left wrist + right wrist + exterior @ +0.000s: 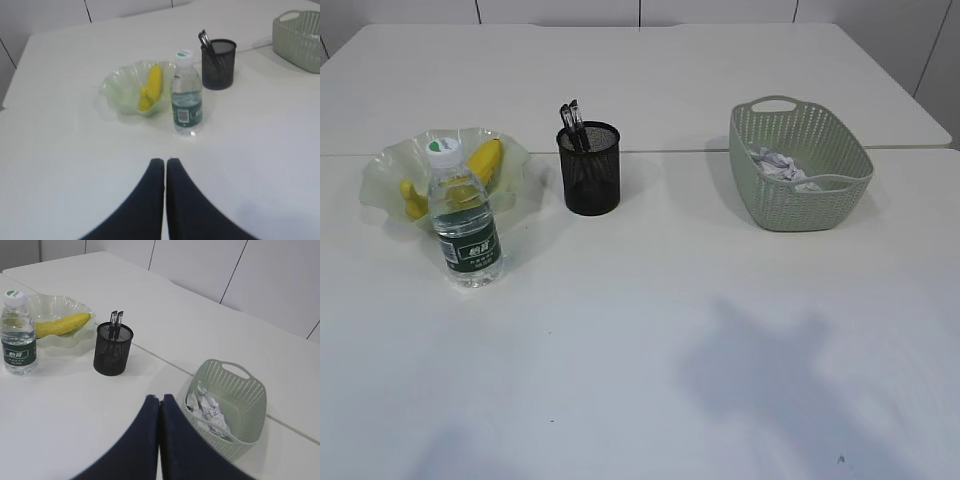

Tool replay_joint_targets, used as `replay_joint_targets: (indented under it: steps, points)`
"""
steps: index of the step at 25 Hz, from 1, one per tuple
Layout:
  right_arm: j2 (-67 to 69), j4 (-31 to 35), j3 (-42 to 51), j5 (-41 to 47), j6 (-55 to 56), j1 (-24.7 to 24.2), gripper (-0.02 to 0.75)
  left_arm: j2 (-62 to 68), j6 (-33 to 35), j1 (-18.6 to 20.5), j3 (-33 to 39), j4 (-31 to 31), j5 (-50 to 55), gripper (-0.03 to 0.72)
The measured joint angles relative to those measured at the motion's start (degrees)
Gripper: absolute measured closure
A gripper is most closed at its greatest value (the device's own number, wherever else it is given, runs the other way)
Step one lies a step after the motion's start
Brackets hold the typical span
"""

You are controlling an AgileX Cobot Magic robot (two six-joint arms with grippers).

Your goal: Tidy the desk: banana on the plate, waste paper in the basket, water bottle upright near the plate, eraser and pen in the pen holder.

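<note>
A yellow banana (485, 160) lies on the clear wavy plate (385, 165) at the left. A water bottle (465, 215) stands upright in front of the plate. The black mesh pen holder (589, 170) holds pens (571, 120); no eraser shows. Crumpled waste paper (782, 165) lies in the green basket (800, 205) at the right. Neither gripper shows in the exterior view. My left gripper (165, 161) is shut and empty above bare table, short of the bottle (186, 95). My right gripper (160, 399) is shut and empty, high above the table, well short of the basket (225, 410).
The white table (650, 330) has a seam running across it behind the pen holder. Arm shadows fall on the near right part. White wall panels stand behind the table.
</note>
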Motion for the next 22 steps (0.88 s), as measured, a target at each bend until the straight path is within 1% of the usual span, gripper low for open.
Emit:
replay_joint_targets:
  steps: [6, 10, 16, 19, 22]
  points:
    - [-0.37, 0.0, 0.02, 1.17, 0.0, 0.0, 0.754, 0.0, -0.03, 0.0, 0.65, -2.4, 0.14, 0.712]
    - [-1.75, -0.25, 0.12, 1.39, 0.0, 0.0, 0.754, 0.0, -0.13, 0.0, 0.14, -4.02, 2.39, 0.712]
    - [-3.29, -0.25, 0.12, 3.23, 0.0, 0.0, 0.754, 0.0, -0.13, 0.0, -0.43, -4.49, 4.14, 0.712]
    - [-3.95, -0.25, 0.12, 3.44, 0.0, 0.0, 0.754, 0.0, -0.13, 0.0, -1.48, -4.49, 7.12, 0.712]
    - [-4.38, -0.25, 0.12, 3.44, 0.0, 0.0, 0.754, 0.0, -0.13, 0.0, -1.9, -4.07, 12.42, 0.712]
